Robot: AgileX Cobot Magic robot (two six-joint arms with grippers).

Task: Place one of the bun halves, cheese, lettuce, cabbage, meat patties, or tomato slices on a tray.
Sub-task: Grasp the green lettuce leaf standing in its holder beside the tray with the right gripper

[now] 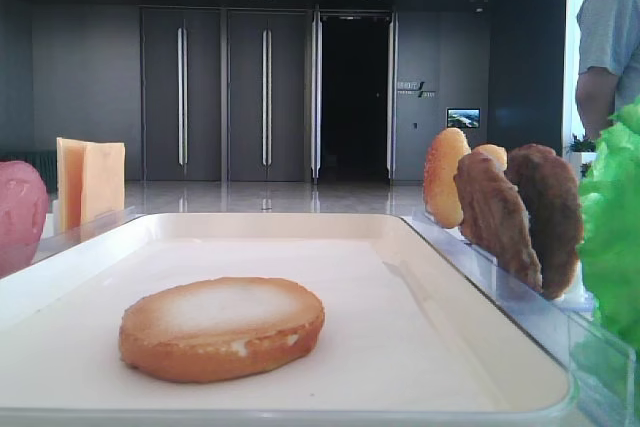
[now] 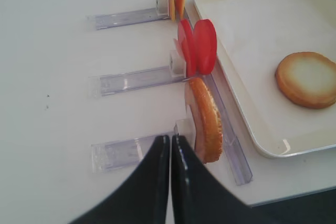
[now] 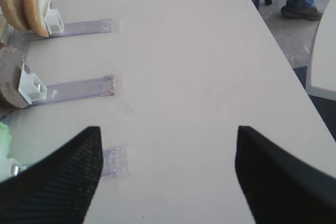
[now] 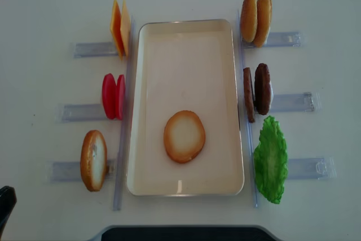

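Left hand (image 2: pixel 170 150) closed; 1 bun half (image 4: pixel 184 136) on tray (image 4: pixel 223 32).

Low front view: lettuce (image 1: pixel 612 227) cut off at right edge, tomato slice (image 1: pixel 20 215) at left edge. Right wrist view: meat patties (image 3: pixel 10 77) cut off at left edge. Overhead: left gripper (image 4: pixel 5 204) just a dark sliver at left edge.

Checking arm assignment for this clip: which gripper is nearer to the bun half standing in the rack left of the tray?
Left. The left gripper, shut, is held above the table, short of that bun half. The right gripper, open, is over the racks on the tray's other side.
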